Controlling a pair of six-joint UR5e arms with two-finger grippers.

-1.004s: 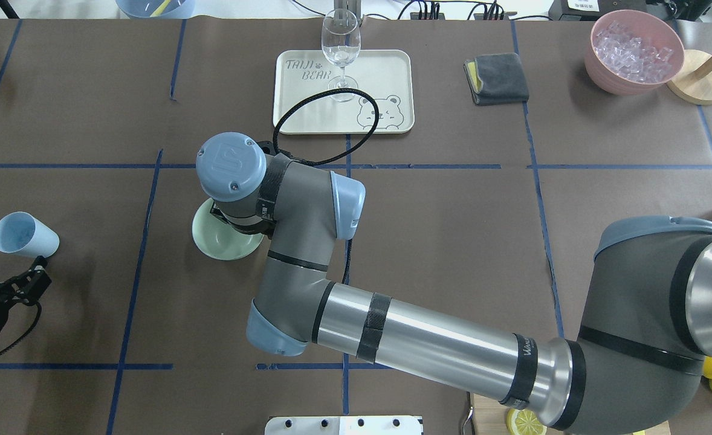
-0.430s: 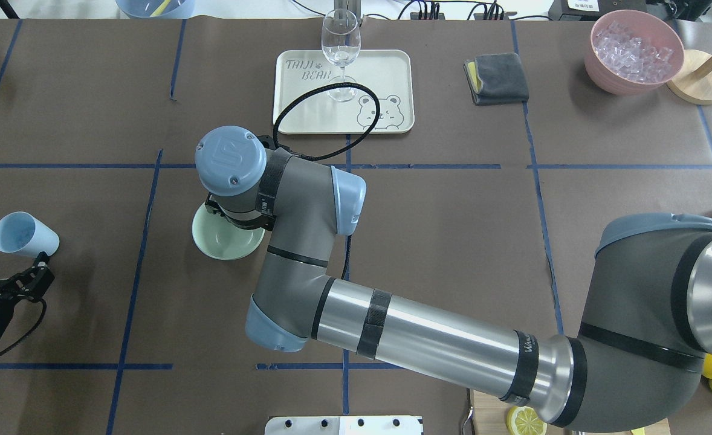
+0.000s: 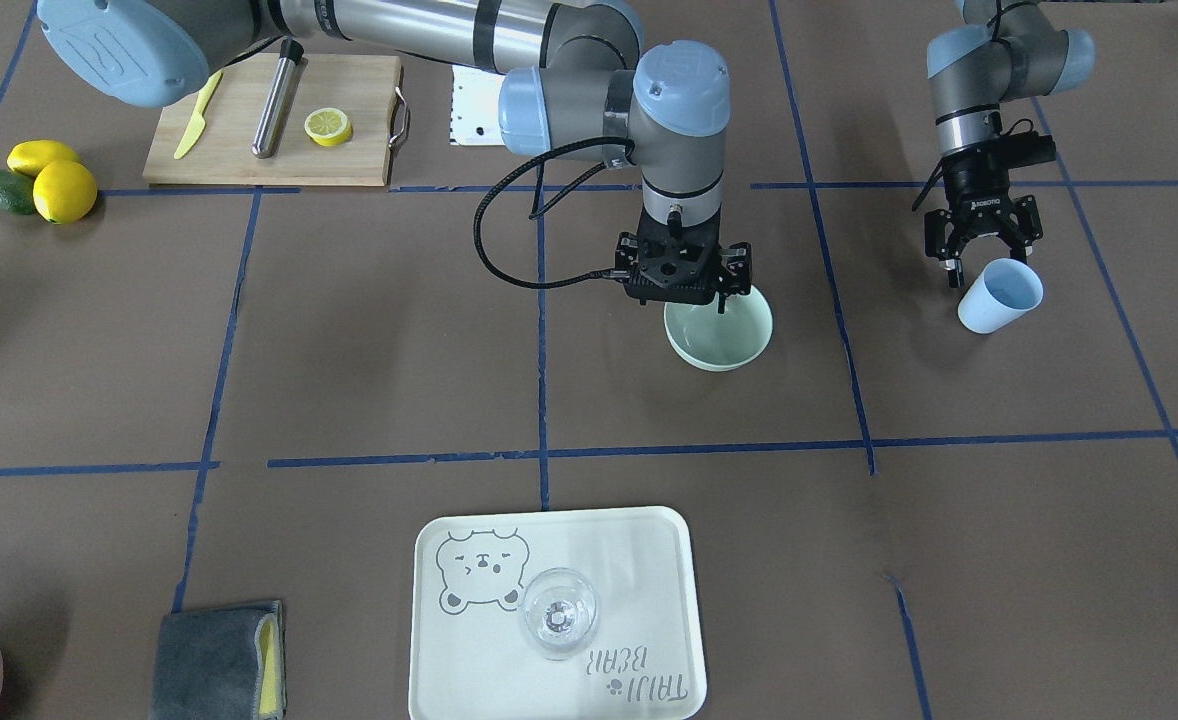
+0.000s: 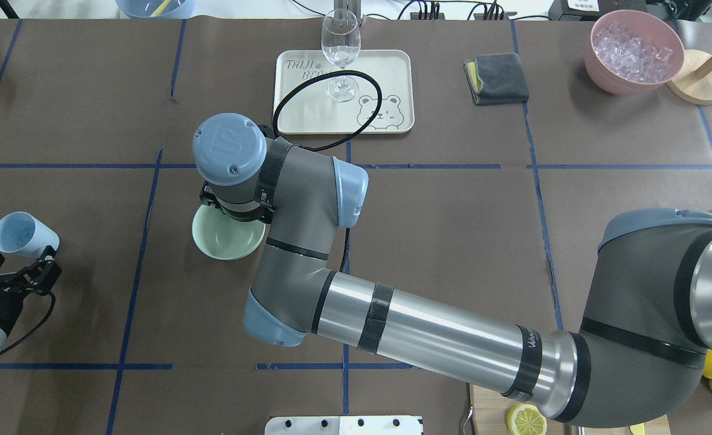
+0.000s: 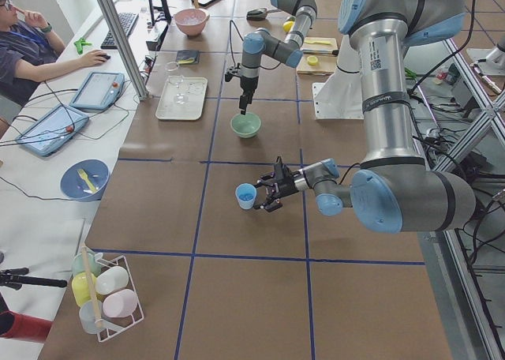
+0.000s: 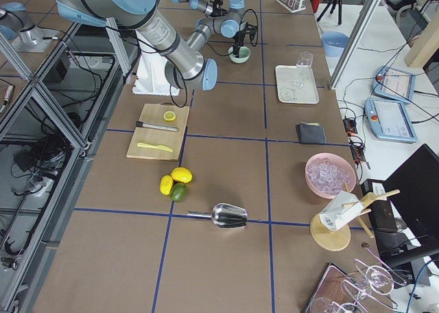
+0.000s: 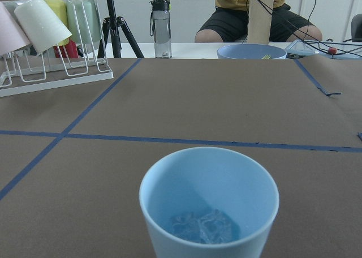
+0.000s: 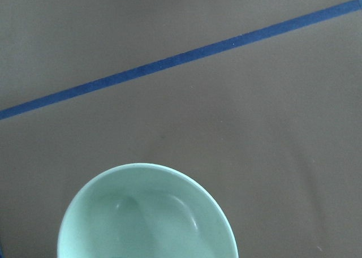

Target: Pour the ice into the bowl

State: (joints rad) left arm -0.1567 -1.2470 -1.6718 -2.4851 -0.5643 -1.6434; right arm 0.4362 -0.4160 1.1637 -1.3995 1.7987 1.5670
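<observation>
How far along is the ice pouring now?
Done: ice is in the cup; the bowl stands empty, with the right gripper above its rim. In hand: the open left gripper is near the cup, not gripping it. Left: grasp, carry, pour.

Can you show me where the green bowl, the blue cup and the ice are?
bowl [image 3: 727, 342]: front-facing view, inner floor.
blue cup [image 3: 987, 303]: front-facing view, outer wall.
ice [image 7: 205, 227]: left wrist view, heap at cup's bottom.
</observation>
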